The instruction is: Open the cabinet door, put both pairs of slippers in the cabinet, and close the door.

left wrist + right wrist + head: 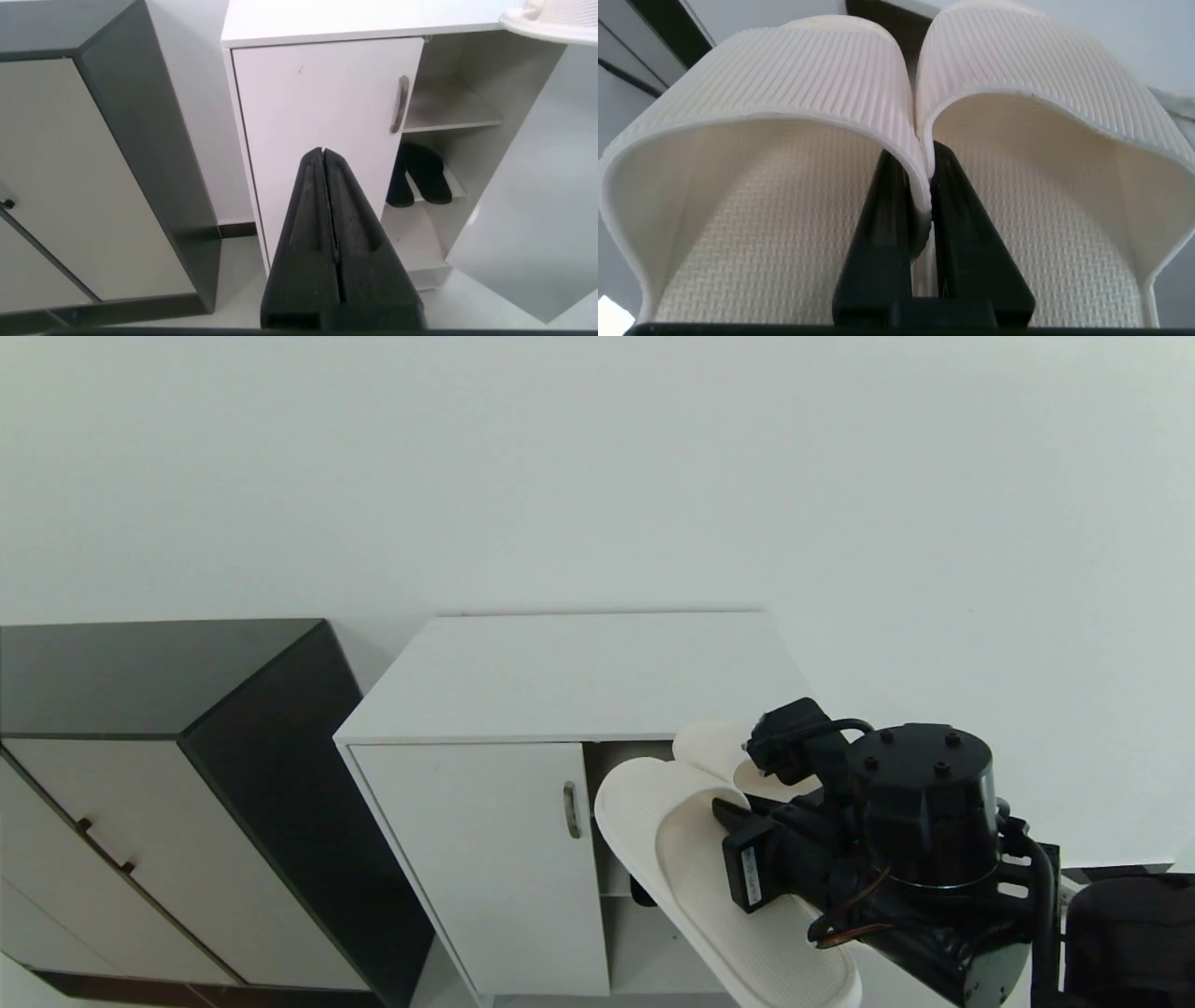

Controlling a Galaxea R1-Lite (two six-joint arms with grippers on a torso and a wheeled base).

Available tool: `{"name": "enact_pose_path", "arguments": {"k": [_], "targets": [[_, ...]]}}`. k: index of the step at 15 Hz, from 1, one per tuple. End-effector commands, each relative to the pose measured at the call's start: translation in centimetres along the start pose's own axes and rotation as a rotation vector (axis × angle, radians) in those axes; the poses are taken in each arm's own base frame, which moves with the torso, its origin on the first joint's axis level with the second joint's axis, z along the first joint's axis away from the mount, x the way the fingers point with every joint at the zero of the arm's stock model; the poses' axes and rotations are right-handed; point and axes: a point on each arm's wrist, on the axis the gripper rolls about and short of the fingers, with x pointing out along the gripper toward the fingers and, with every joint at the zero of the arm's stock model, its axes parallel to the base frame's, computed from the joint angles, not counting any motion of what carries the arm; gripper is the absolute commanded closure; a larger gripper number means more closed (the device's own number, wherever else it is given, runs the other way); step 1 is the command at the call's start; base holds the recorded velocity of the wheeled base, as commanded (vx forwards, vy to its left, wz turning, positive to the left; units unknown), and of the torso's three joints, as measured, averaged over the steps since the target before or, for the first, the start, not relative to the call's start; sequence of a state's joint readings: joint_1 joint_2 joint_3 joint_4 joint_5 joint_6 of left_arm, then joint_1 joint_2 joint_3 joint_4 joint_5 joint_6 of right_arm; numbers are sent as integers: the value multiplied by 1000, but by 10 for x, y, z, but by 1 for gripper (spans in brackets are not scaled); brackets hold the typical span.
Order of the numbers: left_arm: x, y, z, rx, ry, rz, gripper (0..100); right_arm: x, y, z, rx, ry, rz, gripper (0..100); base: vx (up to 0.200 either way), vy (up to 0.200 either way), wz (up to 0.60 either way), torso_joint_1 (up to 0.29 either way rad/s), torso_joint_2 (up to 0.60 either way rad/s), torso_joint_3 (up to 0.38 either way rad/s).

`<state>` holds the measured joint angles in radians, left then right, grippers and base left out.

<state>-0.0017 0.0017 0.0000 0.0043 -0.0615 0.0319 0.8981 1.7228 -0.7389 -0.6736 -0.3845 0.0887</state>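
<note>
Head view: right arm and white slippers [681, 840] are blocking most of the white cabinet [569, 672] interior, so the shelves behind them aren't readable. The frame edge is cutting off the cabinet's base and the slipper end farthest from the cabinet.

Left wrist view: left gripper [324, 157] is covering the lower cabinet door [318, 103]. Dark slippers [422, 175] inside the cabinet are showing too small for detail; can't tell if the door edge is covering part of them.

Right wrist view: slipper straps are burying the right gripper [920, 191] tips, and the slippers are running off the frame.
</note>
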Motion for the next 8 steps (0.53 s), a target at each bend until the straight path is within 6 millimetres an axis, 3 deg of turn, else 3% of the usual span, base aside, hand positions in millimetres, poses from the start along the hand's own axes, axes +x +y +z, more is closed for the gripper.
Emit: {"name": "enact_pose_path", "arguments": {"k": [1, 8], "targets": [[0, 0, 0, 0, 0, 2, 100, 0, 0, -1, -1, 3, 2, 100, 0, 0, 0, -217, 471, 261], [0, 0, 0, 0, 0, 0, 100, 0, 0, -4, -21, 7, 1, 100, 0, 0, 0, -228, 540, 313]]}}
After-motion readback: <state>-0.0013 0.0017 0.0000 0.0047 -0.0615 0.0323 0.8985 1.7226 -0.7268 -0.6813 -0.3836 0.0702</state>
